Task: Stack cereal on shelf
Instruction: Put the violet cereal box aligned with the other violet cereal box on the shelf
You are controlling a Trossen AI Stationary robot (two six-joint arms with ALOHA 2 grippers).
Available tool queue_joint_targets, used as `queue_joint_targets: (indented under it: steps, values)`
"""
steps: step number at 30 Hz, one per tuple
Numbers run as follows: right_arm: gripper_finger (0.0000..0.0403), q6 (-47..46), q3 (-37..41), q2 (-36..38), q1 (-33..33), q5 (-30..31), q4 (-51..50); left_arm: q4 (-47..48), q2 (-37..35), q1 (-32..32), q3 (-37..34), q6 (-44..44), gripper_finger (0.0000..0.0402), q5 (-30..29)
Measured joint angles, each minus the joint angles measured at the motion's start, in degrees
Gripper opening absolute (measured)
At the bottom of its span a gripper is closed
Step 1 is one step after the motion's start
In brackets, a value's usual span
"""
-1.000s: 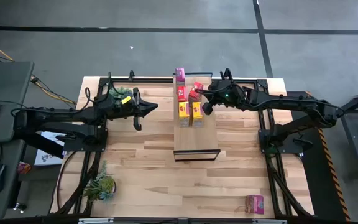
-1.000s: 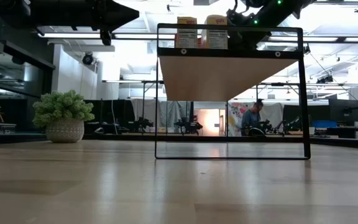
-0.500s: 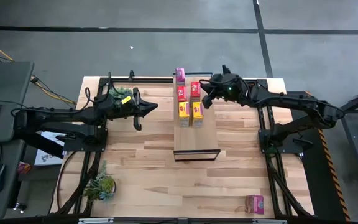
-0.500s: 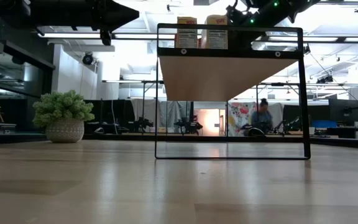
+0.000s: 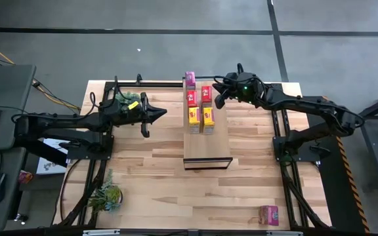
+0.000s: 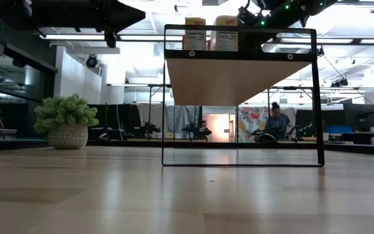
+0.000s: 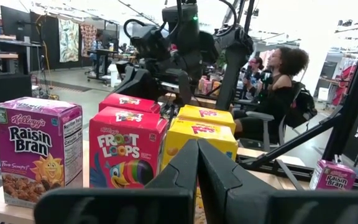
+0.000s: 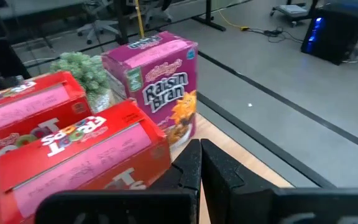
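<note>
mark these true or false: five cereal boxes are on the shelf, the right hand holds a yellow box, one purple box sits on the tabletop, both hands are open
1. Five cereal boxes stand on the shelf. True: one purple box, two red boxes, two yellow boxes.
2. The right hand holds a yellow box. False: it is shut and empty, beside the red boxes.
3. One purple box sits on the tabletop. True.
4. Both hands are open. False: the left hand is shut too.

Overhead camera looks straight down on the table (image 5: 143,164); low one sits at tabletop level facing the room. Both wrist cameras sit close to the shelf (image 5: 207,145), sharing its cereal boxes (image 7: 128,155).
</note>
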State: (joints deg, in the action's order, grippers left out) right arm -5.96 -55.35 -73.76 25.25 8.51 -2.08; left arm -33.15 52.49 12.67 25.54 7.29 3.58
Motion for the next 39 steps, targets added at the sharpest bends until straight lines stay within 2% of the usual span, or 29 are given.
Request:
queue_joint_targets:
  steps: [8,15,19,23,28,34,39]
  values:
    - [0.0000,1.7,0.0,7.4,-0.2,3.5,-5.9,0.3,0.0,0.0,0.0,-2.2,0.0000,0.0]
    - [0.0000,-2.3,-0.1,16.2,-1.6,3.6,-23.0,0.4,0.0,0.1,0.0,-4.5,0.0001,0.0]
    - [0.0000,-8.5,-0.1,18.9,-5.3,3.7,-30.7,0.4,0.0,0.1,0.0,-4.5,0.0001,-1.0]
    - [0.0007,-14.8,-0.1,19.9,-12.5,5.1,-31.5,0.9,0.0,0.1,0.0,-4.5,0.0001,-2.8]
    - [0.0059,-23.1,-1.4,19.4,-20.9,4.6,-33.1,0.9,0.0,0.1,0.0,-4.5,0.0001,-2.9]
    - [0.0156,-36.5,-9.3,17.4,-25.3,4.7,-54.6,1.0,0.0,0.1,0.0,-4.4,0.0001,-3.0]
    - [0.0198,-54.7,-14.2,15.0,-28.7,-1.9,-69.3,1.1,0.0,0.1,0.0,-4.5,0.0001,-3.0]
